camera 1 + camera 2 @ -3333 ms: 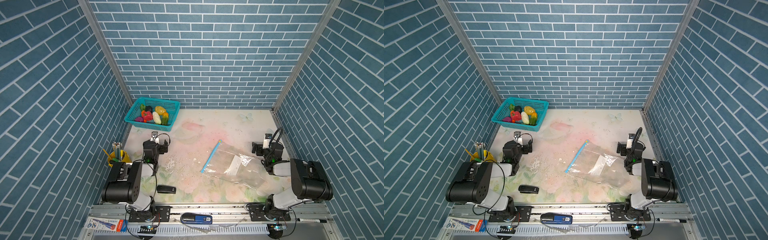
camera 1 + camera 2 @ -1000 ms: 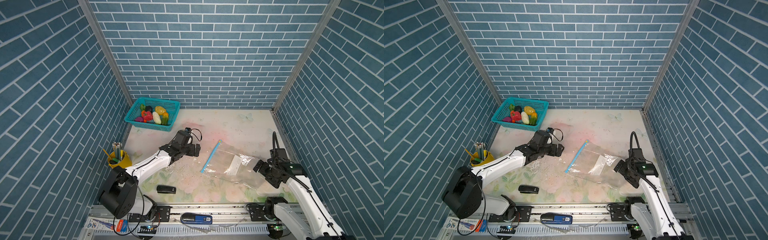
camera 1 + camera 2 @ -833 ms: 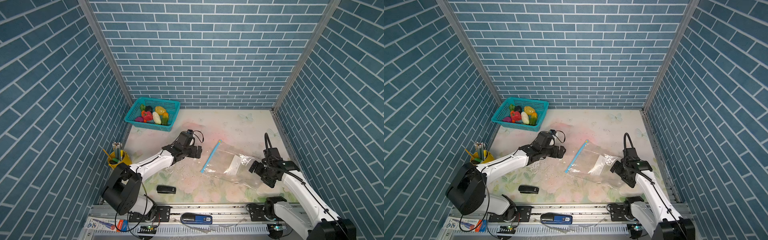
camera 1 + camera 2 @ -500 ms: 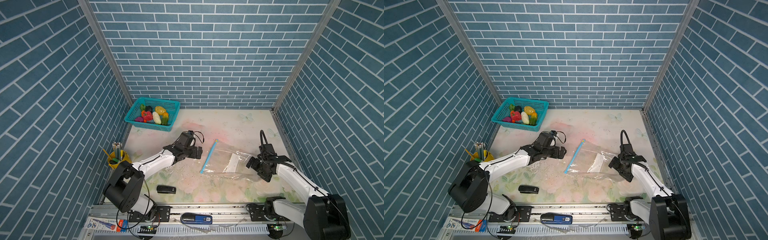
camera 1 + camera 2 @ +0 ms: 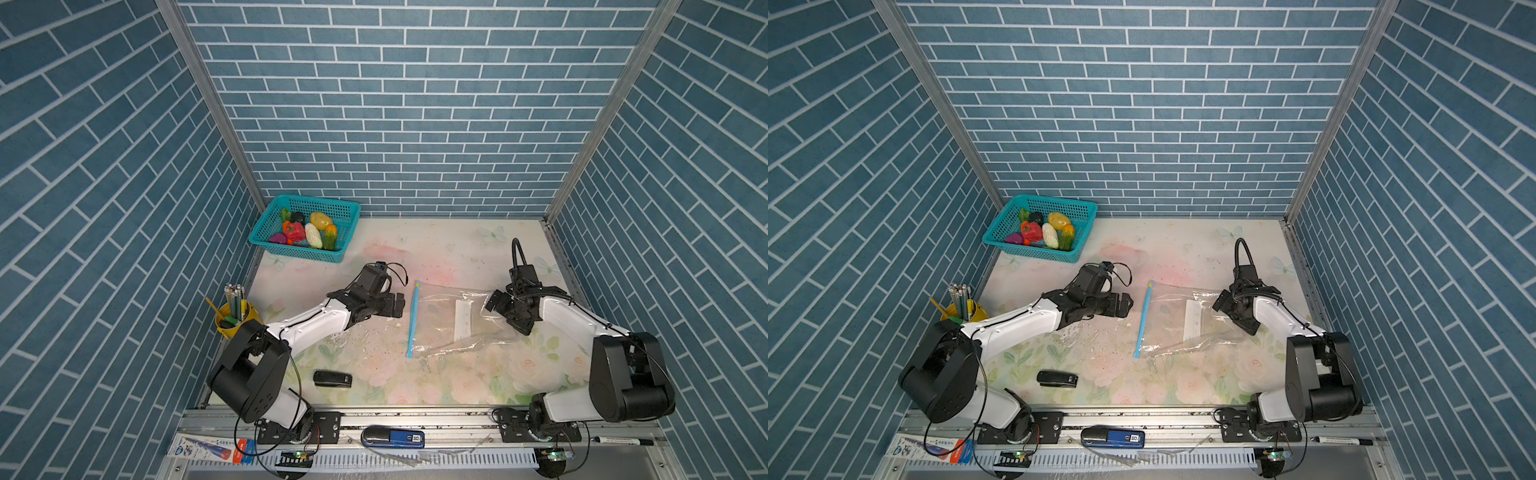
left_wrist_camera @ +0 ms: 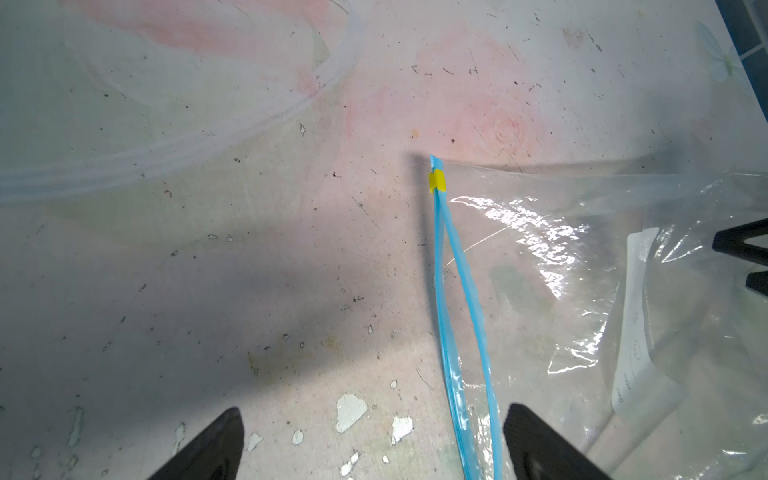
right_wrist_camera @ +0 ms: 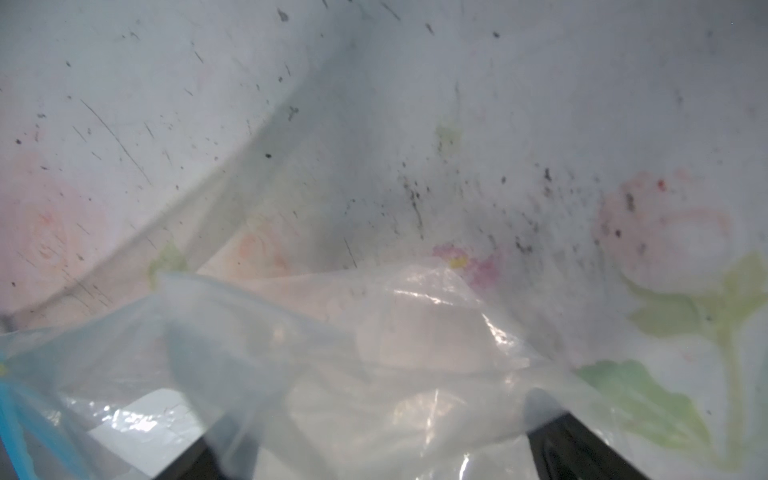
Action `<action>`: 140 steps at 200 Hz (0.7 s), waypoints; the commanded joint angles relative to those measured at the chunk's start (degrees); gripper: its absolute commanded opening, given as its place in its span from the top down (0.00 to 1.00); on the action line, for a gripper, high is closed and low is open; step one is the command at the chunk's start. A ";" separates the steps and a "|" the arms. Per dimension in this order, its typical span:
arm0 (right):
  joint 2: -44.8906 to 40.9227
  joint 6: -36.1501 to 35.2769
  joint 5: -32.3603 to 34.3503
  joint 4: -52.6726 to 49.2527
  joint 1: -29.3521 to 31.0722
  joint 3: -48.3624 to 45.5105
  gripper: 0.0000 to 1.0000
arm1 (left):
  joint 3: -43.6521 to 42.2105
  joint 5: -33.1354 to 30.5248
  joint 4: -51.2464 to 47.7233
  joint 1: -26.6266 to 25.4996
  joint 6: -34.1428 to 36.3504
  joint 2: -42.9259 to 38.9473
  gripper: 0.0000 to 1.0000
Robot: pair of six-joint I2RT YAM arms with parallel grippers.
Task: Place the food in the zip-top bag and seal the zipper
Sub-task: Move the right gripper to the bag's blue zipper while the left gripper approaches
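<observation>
While food (image 5: 313, 235) lies in the basket (image 5: 299, 254), spread fingers (image 5: 398, 302) flank the bag (image 5: 440, 328).

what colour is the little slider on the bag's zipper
Yellow: the slider sits at one end of the light blue zipper, clearest in the left wrist view.

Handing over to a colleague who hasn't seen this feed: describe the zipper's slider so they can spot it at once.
On the flowered table lies a clear zip-top bag; a light blue zipper runs along its edge nearest the left claw. At the zipper's end toward the back wall sits the slider, a small clip, the only yellow part of the bag.
</observation>
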 commanded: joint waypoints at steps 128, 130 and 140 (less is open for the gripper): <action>-2.22 -6.87 22.35 -16.51 15.54 18.57 0.06 | -1.54 3.52 -6.30 2.15 -6.66 -6.98 0.05; -2.18 -6.88 22.54 -16.68 16.05 18.69 0.06 | -1.66 3.74 -6.45 2.39 -6.77 -7.21 0.05; -1.13 -6.69 24.46 -17.87 18.74 20.19 0.06 | -2.65 4.81 -6.75 3.58 -7.28 -8.36 0.05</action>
